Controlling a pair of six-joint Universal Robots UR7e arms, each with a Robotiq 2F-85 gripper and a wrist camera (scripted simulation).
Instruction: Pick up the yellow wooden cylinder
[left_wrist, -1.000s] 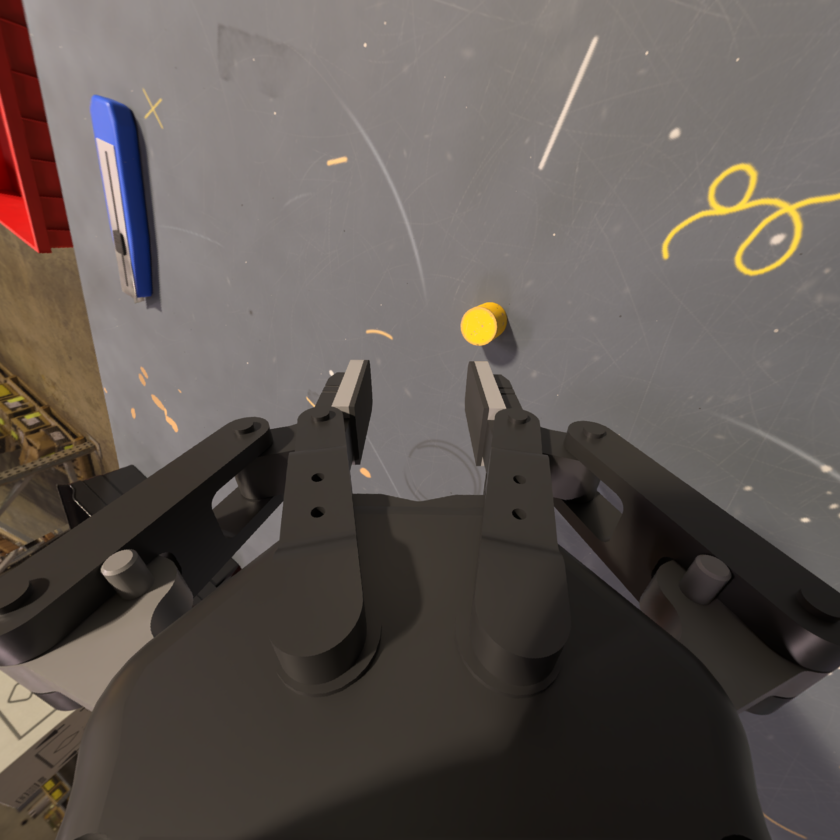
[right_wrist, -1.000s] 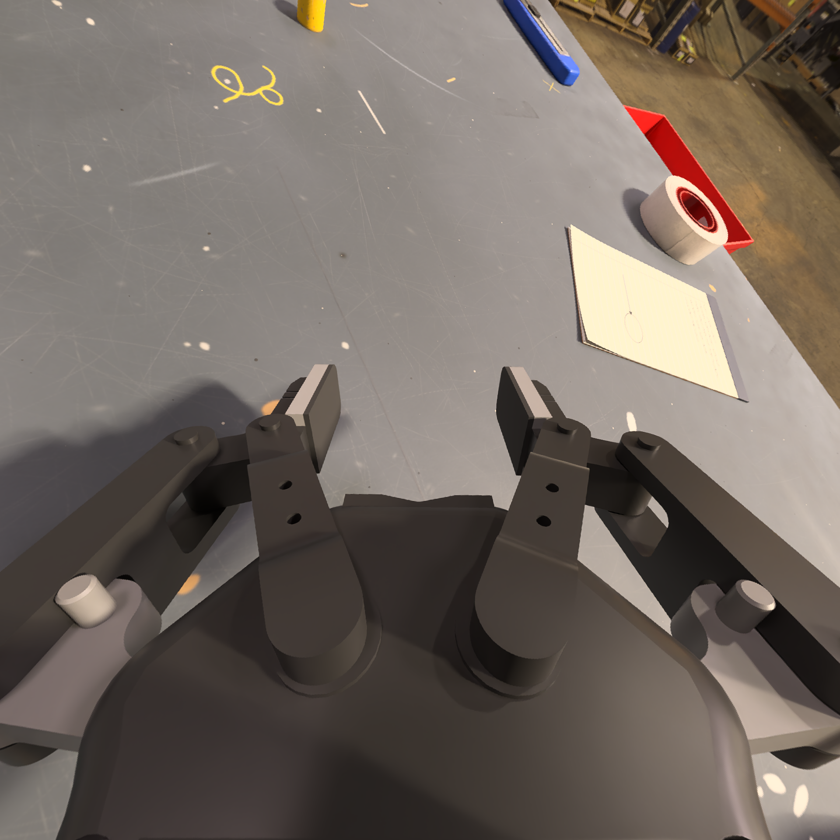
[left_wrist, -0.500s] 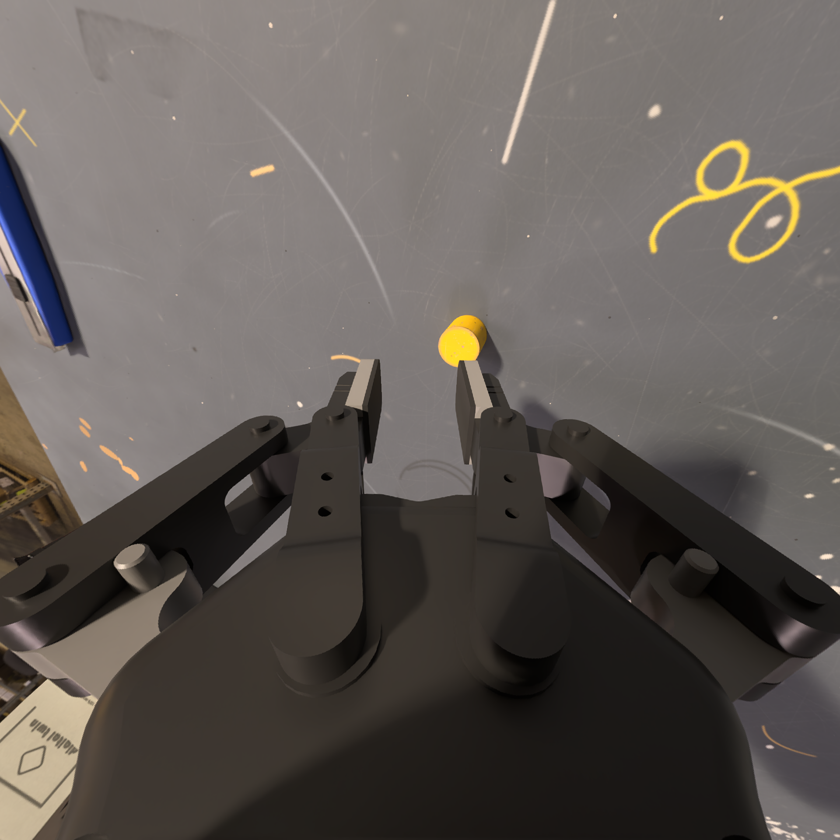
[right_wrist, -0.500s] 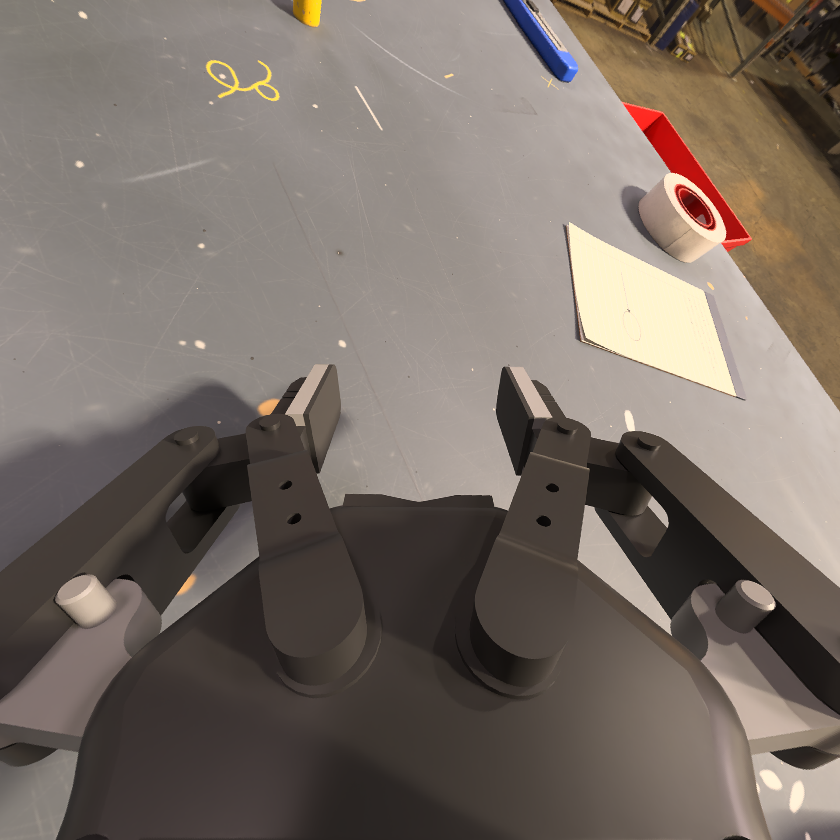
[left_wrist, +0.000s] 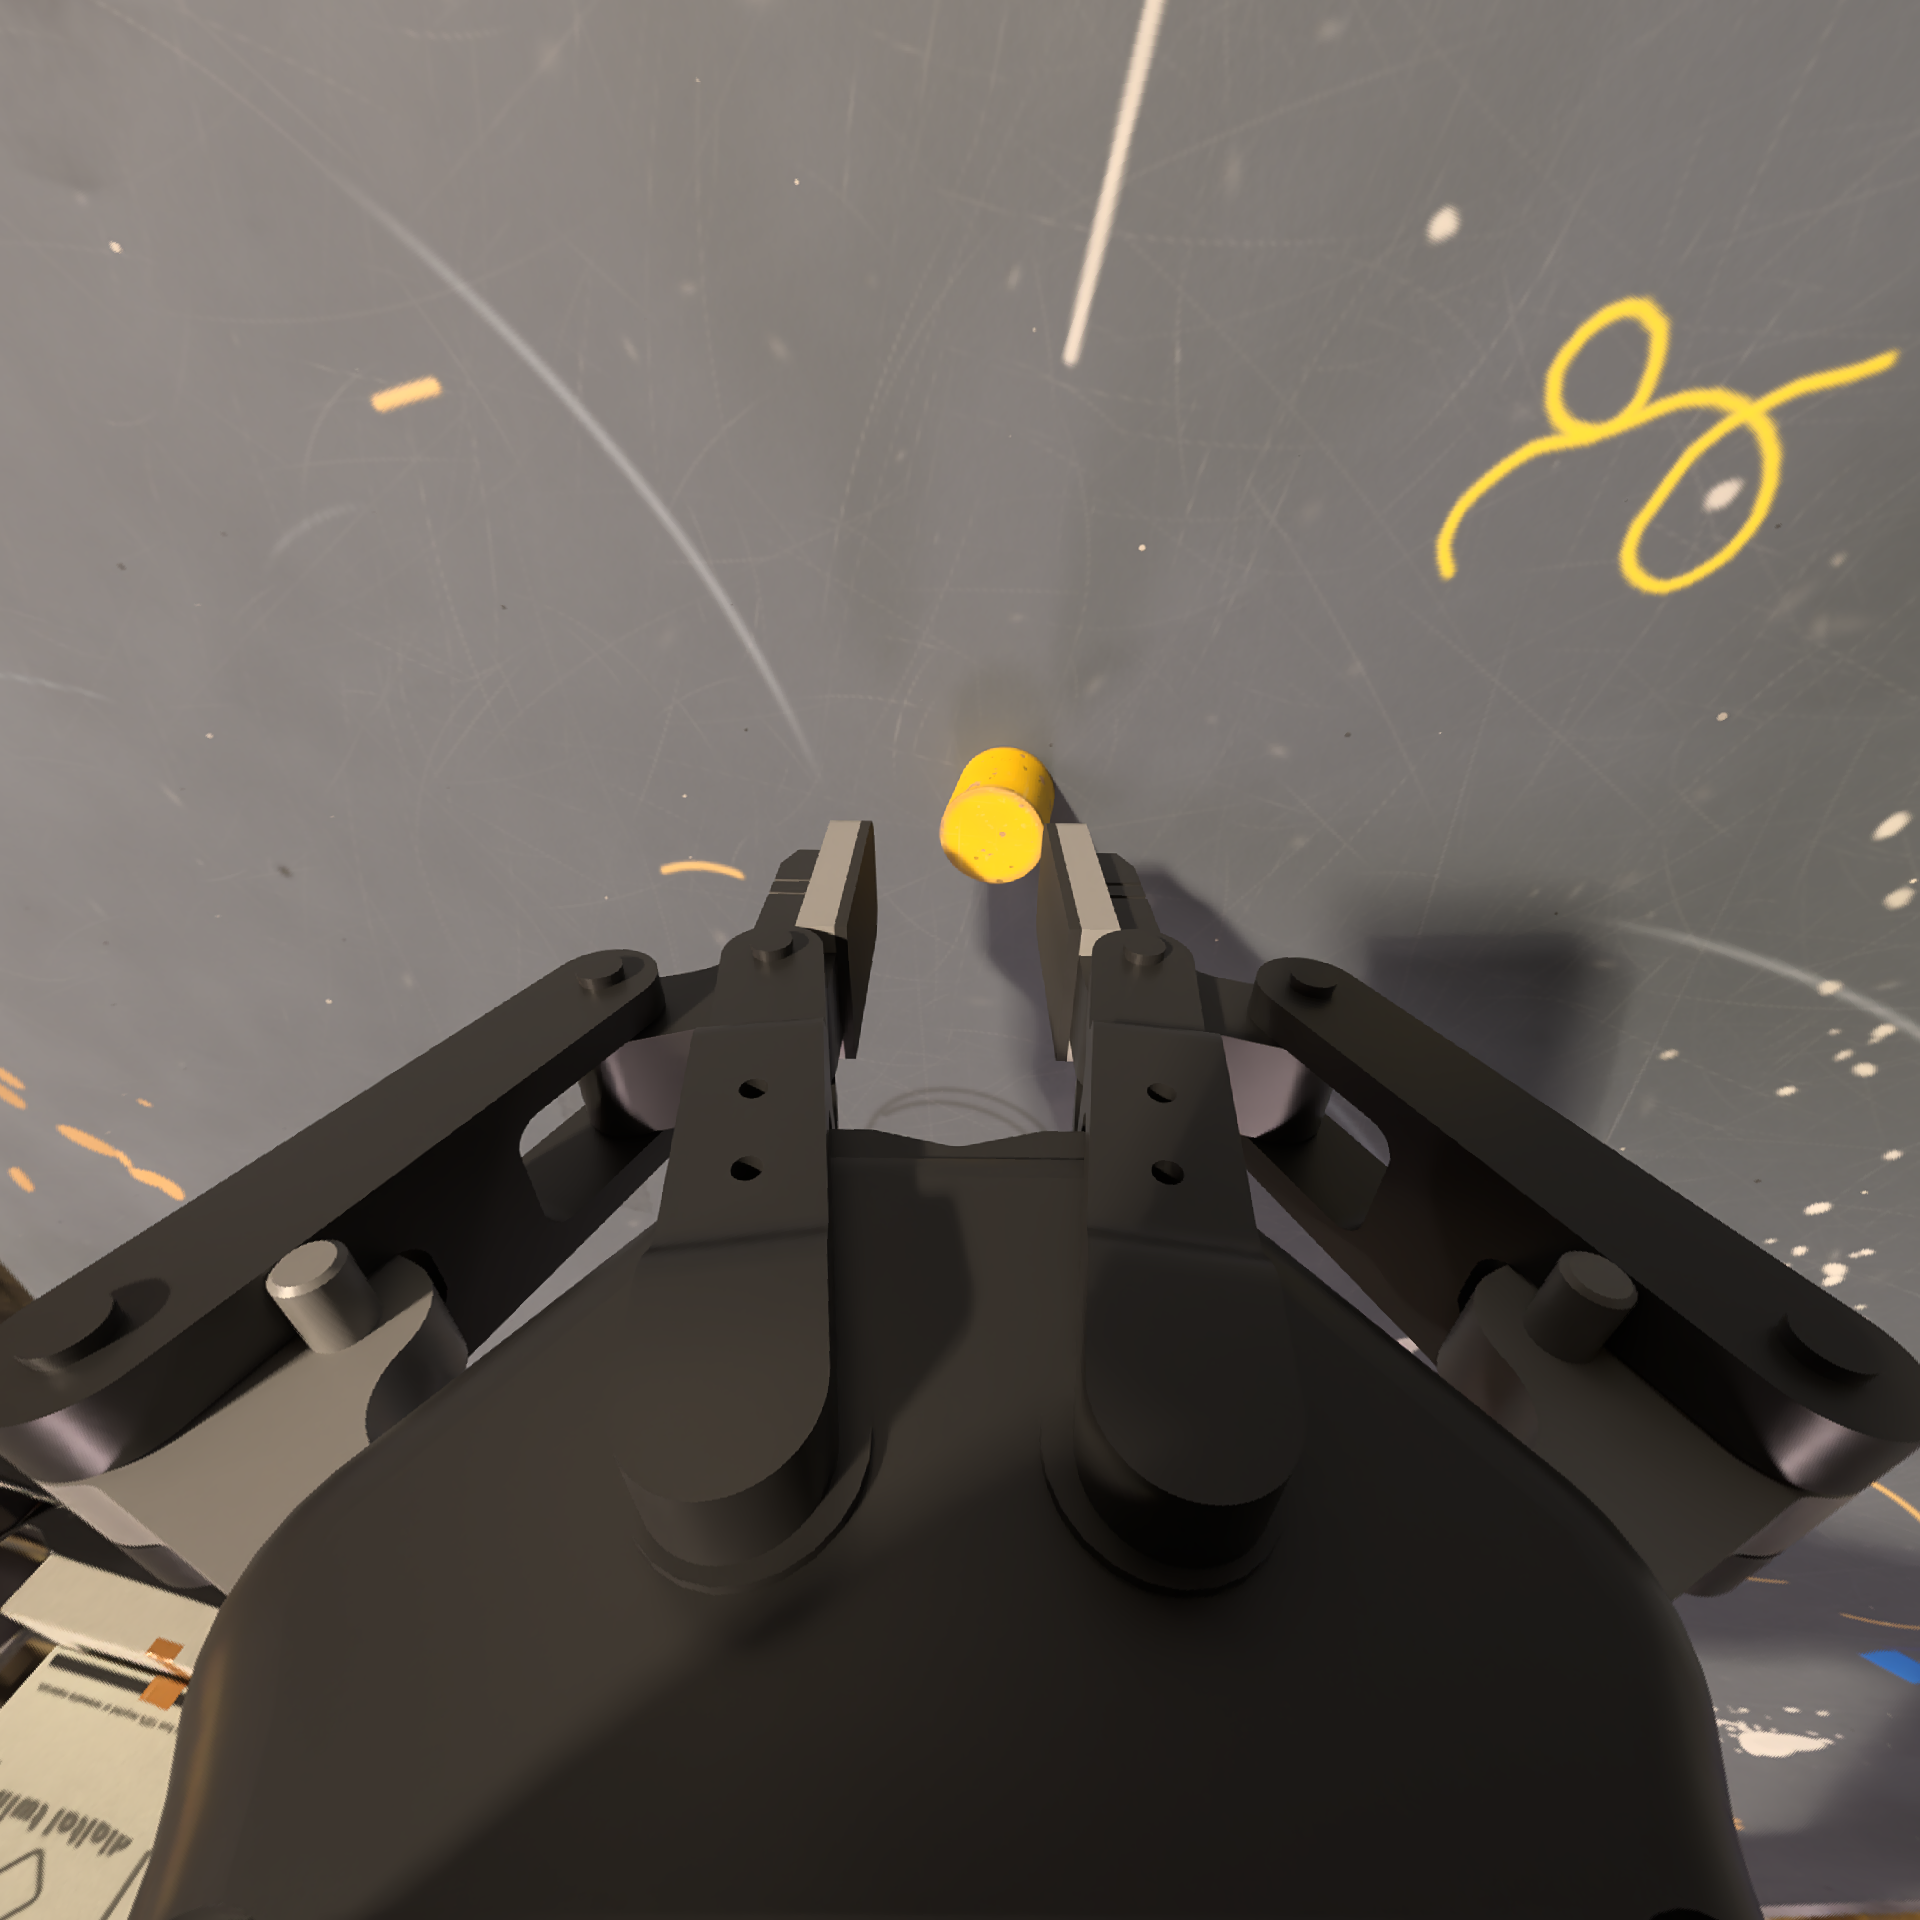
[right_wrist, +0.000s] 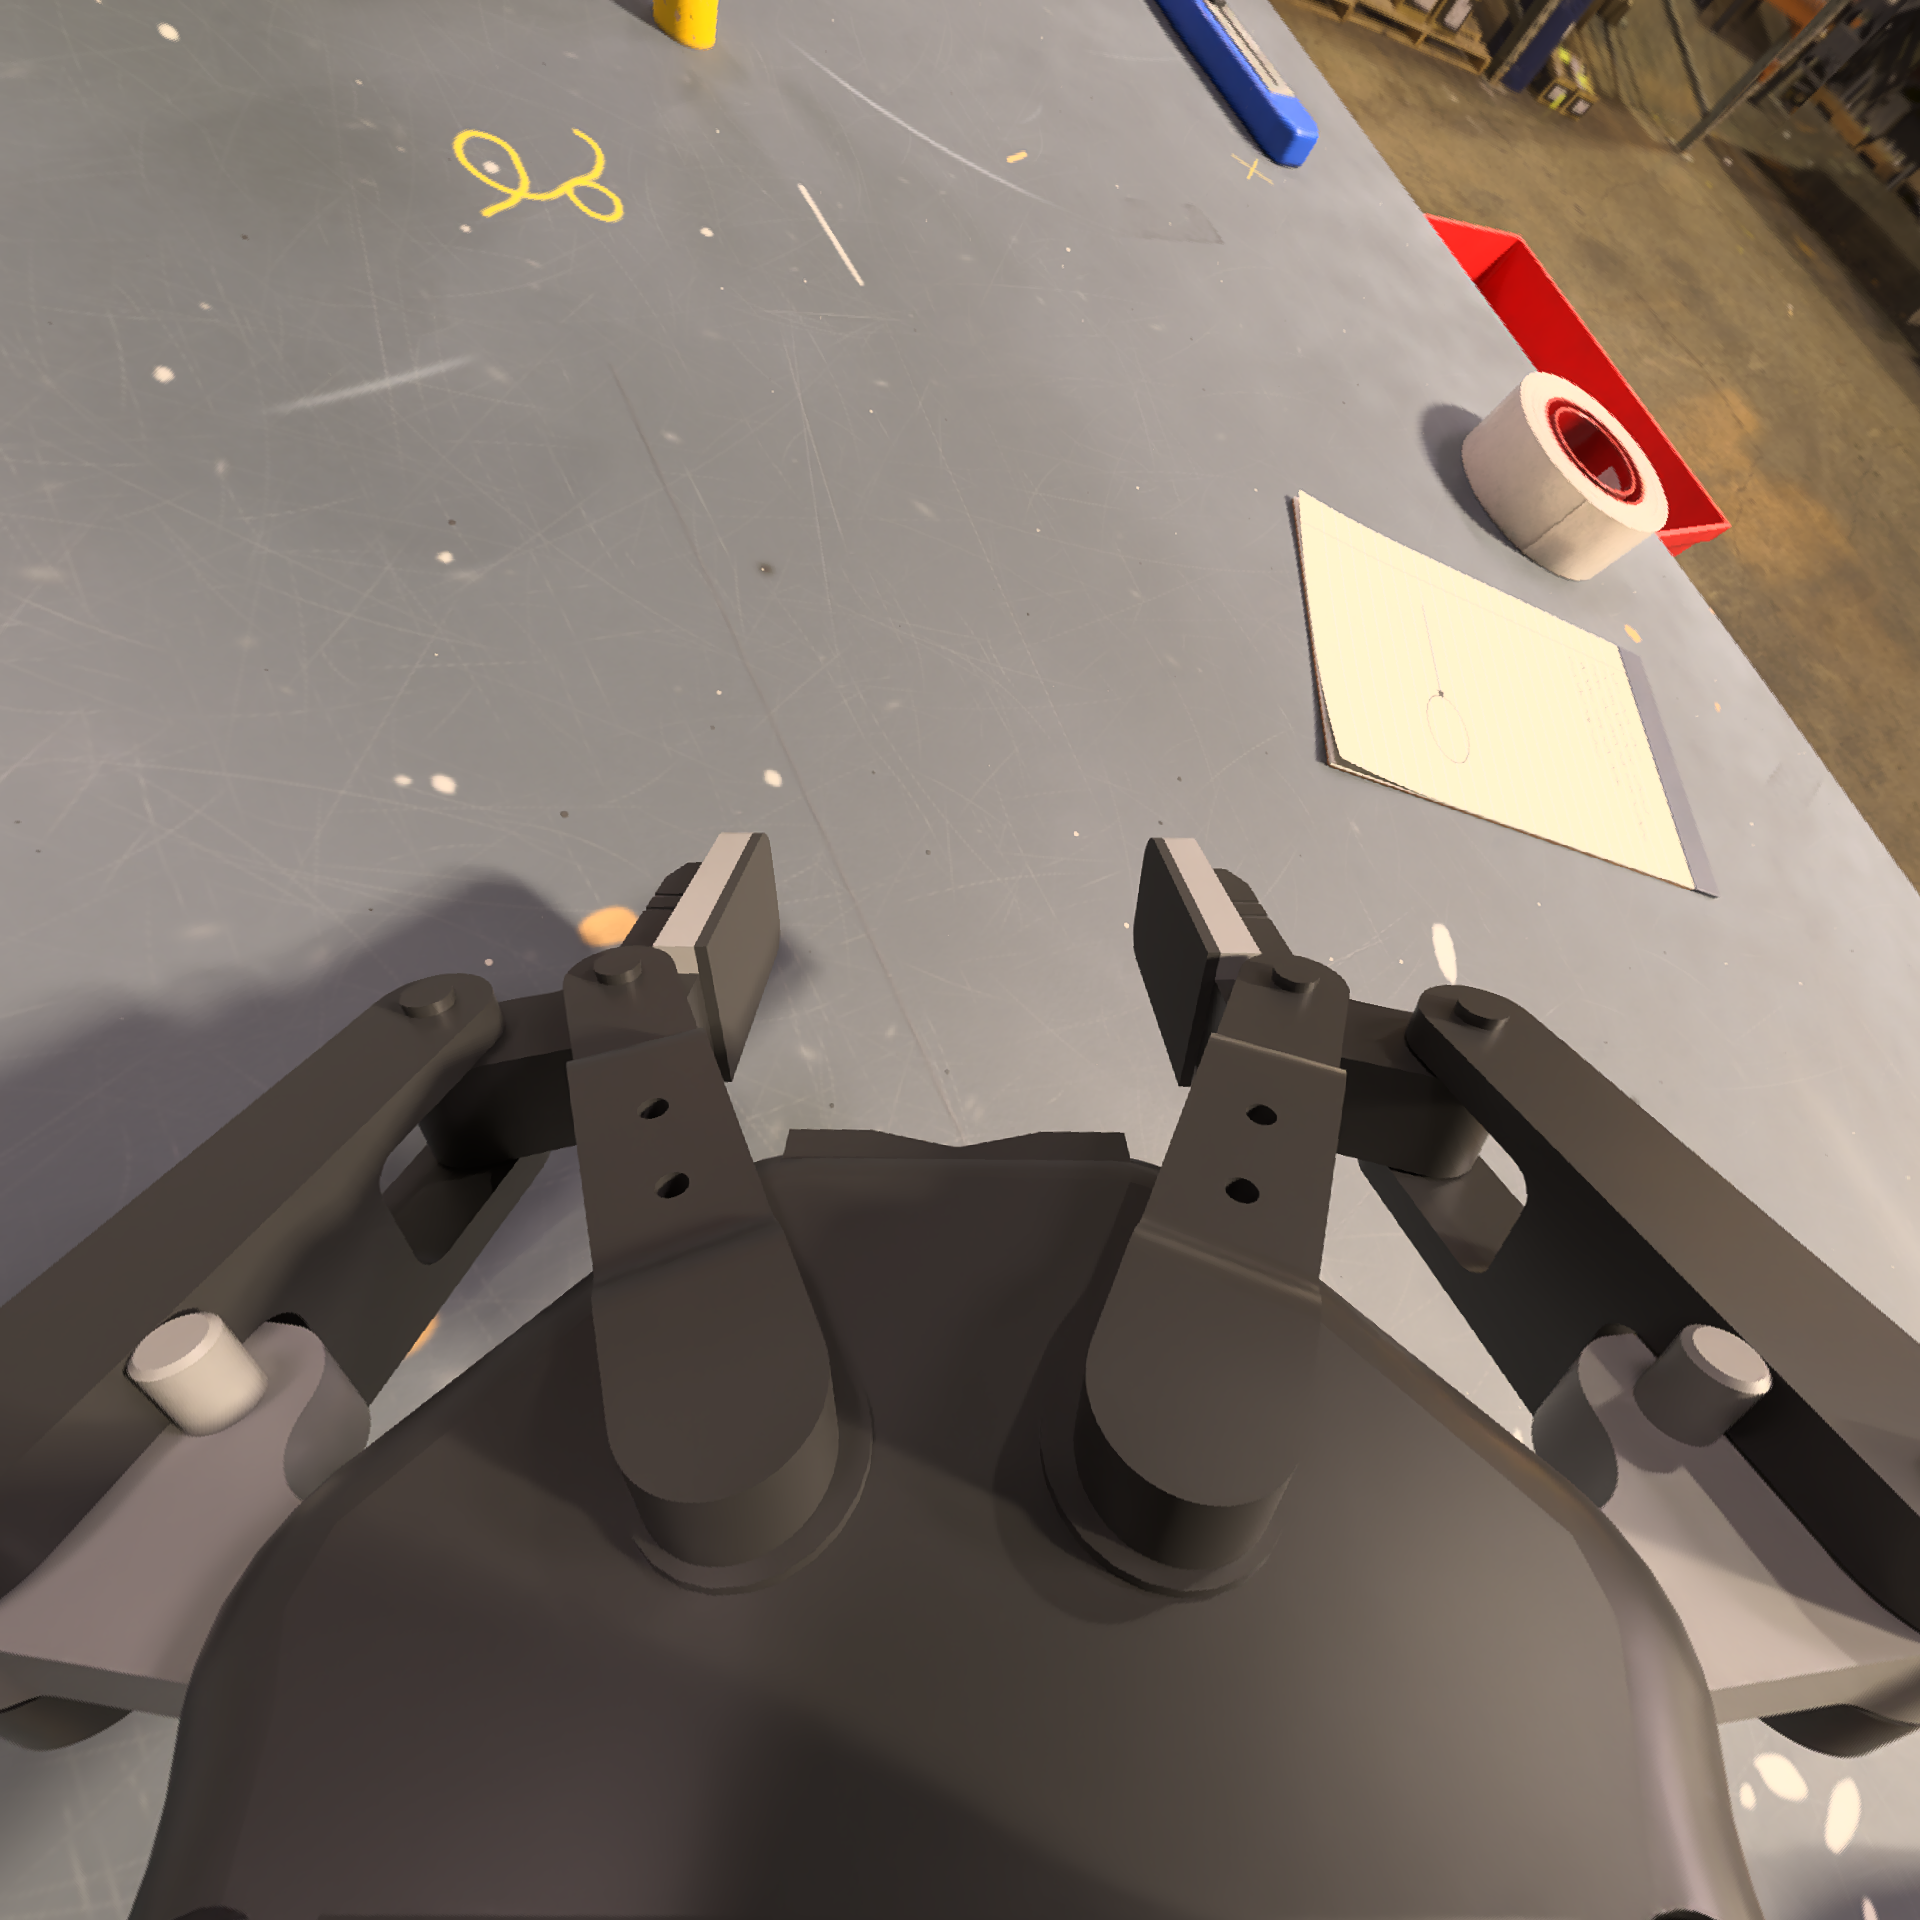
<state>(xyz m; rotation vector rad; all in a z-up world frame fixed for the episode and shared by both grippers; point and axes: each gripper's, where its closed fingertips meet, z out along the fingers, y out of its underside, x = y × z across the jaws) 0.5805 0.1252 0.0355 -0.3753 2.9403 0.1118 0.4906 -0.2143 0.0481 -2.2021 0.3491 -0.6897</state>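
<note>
Straddling the small yellow wooden cylinder (left_wrist: 995, 829), the left gripper (left_wrist: 961, 894) holds its jaws parted, not gripping, ready to close; right gripper (right_wrist: 954, 914) hangs wide, empty.

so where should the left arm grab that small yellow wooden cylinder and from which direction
Grip the yellow wooden cylinder across its curved side wall, coming straight down from above. It stands upright on the grey scratched tabletop with its flat round top facing the left end effector, whose open jaws already flank that top. Pinching the flat ends isn't possible while one rests on the table.
</note>
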